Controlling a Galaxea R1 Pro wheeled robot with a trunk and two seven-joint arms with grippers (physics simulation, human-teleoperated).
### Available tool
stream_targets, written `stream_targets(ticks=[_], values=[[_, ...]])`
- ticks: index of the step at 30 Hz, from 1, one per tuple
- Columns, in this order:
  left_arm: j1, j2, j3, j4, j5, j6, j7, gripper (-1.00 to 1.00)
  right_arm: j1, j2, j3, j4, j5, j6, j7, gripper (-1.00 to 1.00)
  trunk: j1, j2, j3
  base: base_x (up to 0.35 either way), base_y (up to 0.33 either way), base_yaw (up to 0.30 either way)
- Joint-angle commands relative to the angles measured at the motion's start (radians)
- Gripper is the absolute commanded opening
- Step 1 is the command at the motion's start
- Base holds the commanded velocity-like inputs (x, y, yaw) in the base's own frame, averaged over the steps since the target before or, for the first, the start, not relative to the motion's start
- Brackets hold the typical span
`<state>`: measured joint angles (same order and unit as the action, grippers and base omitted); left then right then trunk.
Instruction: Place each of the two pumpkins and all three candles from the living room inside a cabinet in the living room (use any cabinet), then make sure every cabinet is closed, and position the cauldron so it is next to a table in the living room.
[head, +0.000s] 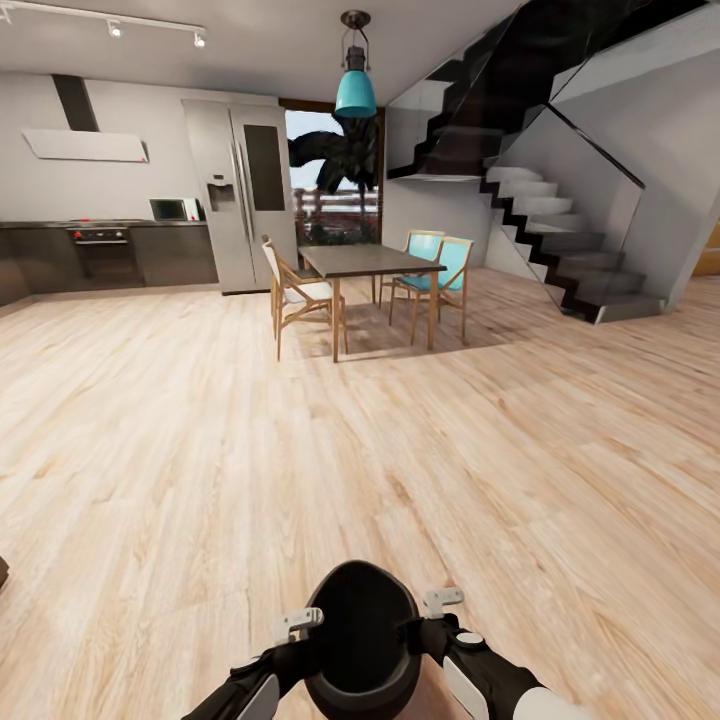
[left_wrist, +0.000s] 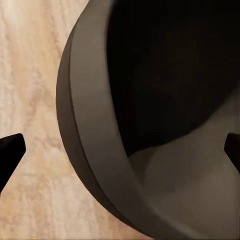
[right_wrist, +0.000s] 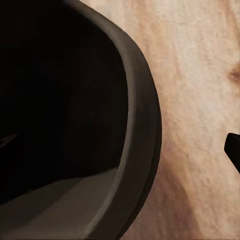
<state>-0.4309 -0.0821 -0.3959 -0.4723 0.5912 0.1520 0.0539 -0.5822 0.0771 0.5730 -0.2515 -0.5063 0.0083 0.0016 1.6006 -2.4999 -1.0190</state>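
While the round-bellied glossy black cauldron (head: 362, 640) hangs centred between the left gripper (head: 300, 624) and right gripper (head: 441, 601), each clamped on its rim, the far tall dining table (head: 370, 262) shows ahead.

Cauldron (head: 362, 640): sitting near, centre, between left gripper (head: 300, 625) and right gripper (head: 440, 602), over the floor (head: 200, 450). Dining table (head: 370, 262): standing far, centre, chairs (head: 295, 295) flanking it left and right. Refrigerator (head: 240, 195): standing far left. Staircase (head: 560, 240): rising far right.
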Motion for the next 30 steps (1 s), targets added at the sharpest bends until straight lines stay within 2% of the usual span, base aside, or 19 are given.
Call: stream_targets(ticks=[1, 14, 26, 30], values=[[0.000, 0.001, -0.006, -0.002, 0.009, 0.003, 0.006, 1.00, -0.001, 0.000, 0.005, 0.000, -0.008, 0.001, 0.000, 1.00, 0.000, 0.000, -0.001, 0.036, 0.000, 0.000], [0.000, 0.002, -0.005, -0.002, 0.016, 0.001, 0.005, 1.00, -0.001, 0.000, 0.005, 0.003, -0.008, 0.001, 0.000, 1.00, 0.000, 0.000, -0.001, 0.004, 0.000, 0.000], [0.000, 0.002, -0.005, -0.002, 0.016, 0.001, 0.004, 1.00, -0.001, 0.000, 0.005, 0.003, -0.008, 0.001, -0.003, 1.00, 0.005, -0.003, -0.047, 0.000, 0.000, 0.000], [0.000, 0.002, -0.005, -0.002, 0.016, 0.001, 0.004, 1.00, -0.001, 0.000, 0.005, 0.003, -0.008, 0.001, -0.003, 1.00, 0.005, -0.003, -0.047, 0.000, 0.000, 0.000]])
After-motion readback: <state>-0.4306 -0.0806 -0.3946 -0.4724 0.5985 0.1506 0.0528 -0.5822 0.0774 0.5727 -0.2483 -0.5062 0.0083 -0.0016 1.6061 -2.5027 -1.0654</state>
